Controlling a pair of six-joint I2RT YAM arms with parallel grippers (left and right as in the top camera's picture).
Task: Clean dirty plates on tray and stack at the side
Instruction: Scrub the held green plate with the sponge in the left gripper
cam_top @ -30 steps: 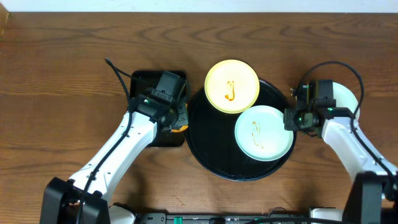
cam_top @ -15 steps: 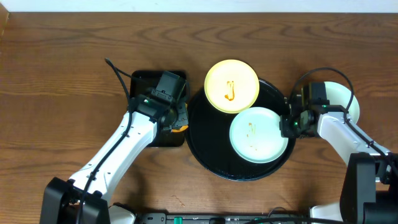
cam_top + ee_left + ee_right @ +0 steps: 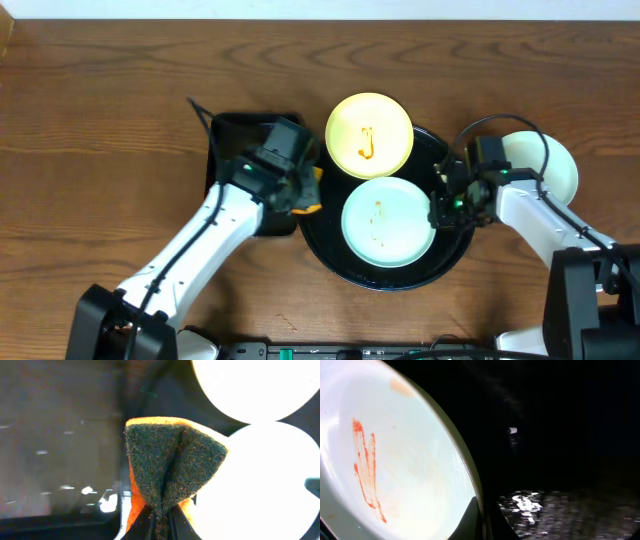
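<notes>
1. Sliding left over the last second, the green plate [image 3: 388, 221] has gone from the right rim of the tray [image 3: 322, 245] to its lower centre. The left arm has swung right, bringing the sponge [image 3: 307, 196] over the tray's left rim.
2. Right of centre in the overhead view, the right gripper [image 3: 447, 205] is clamped on the green plate's right edge. Its wrist view shows that edge pinched between the fingers at the bottom of the frame.
3. The left gripper [image 3: 292, 183] is squeezed tight on the folded sponge, with the dark scouring face outward and orange beneath.
4. A thin orange smear [image 3: 378, 220] runs down the middle of the green plate.
5. The yellow plate [image 3: 369, 136], top centre, overhangs the tray's upper rim just above the green plate and carries its own squiggle.
6. A third plate [image 3: 553, 165] lies off the tray at the right, partly hidden by the arm.
7. To wipe well, the right grip should probably hold the plate flat and firm.
8. The sponge should come down on the smear and stroke along it with light pressure.
9. Pushing towards the pinched edge would keep the plate from pivoting or bumping the yellow plate.
</notes>
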